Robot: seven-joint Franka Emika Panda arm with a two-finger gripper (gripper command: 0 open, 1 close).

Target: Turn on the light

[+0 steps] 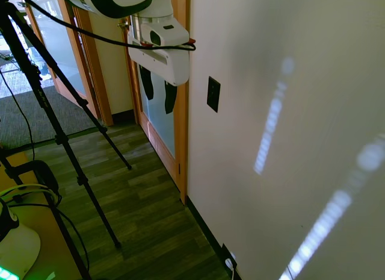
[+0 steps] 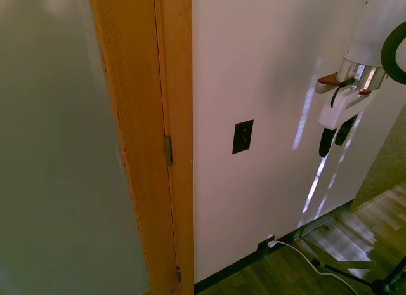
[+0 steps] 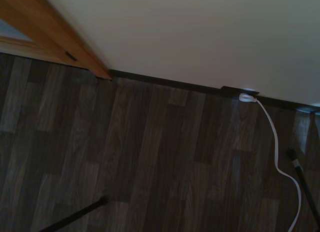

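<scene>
No lamp shows. The light's switch point(image 1: 213, 94) point(image 2: 242, 136) is a small black upright plate on the white wall, just past the wooden door frame. My gripper point(image 1: 159, 104) point(image 2: 332, 148) hangs in the air with its fingers pointing down, open, and nothing between them. It is about level with the switch, off to one side and apart from the wall. The wrist view looks down at the floor and does not show the switch.
A wooden door frame point(image 1: 180, 129) point(image 2: 172, 117) with a frosted glass panel point(image 1: 157, 117) stands beside the switch. Low on the wall is a dark outlet with a white plug point(image 1: 228, 262) point(image 2: 269, 243) point(image 3: 246, 97), its white cable trailing over the dark wood floor point(image 3: 150, 157).
</scene>
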